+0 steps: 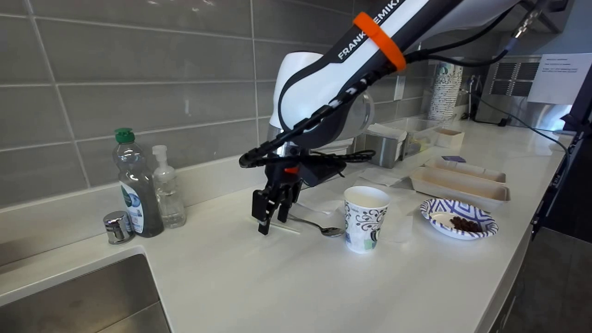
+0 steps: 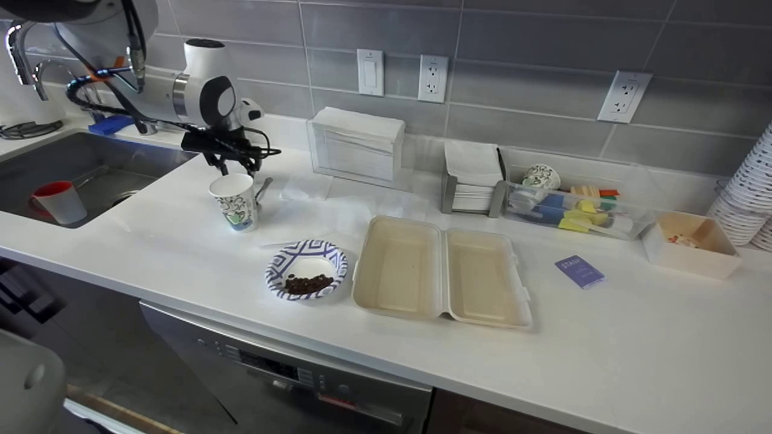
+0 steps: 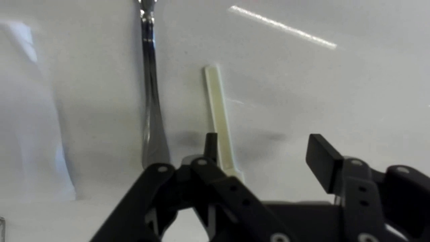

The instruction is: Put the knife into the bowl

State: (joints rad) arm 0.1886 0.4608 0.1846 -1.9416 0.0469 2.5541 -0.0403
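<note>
My gripper (image 3: 263,148) is open just above the counter; it also shows in both exterior views (image 1: 273,225) (image 2: 238,169). A slim cream utensil (image 3: 218,107), perhaps the knife, lies between the fingers, close beside the left one in the wrist view; its lower end is hidden. It shows behind the fingers in an exterior view (image 1: 286,227). The grey metal utensil (image 3: 151,87) lies left of it, and its rounded end (image 1: 332,231) is a spoon's. No grey metal knife shows. The blue-and-white patterned bowl (image 2: 316,248) holds dark brown bits and stands beyond the paper cup (image 1: 365,226).
The cup (image 2: 237,208) stands close to the gripper. Napkins lie flat behind the spoon. An open takeout box (image 2: 398,265) is beside the bowl. A soap bottle (image 1: 138,199), pump bottle (image 1: 169,194) and sink (image 1: 83,296) are on the gripper's other side. The tiled wall is behind.
</note>
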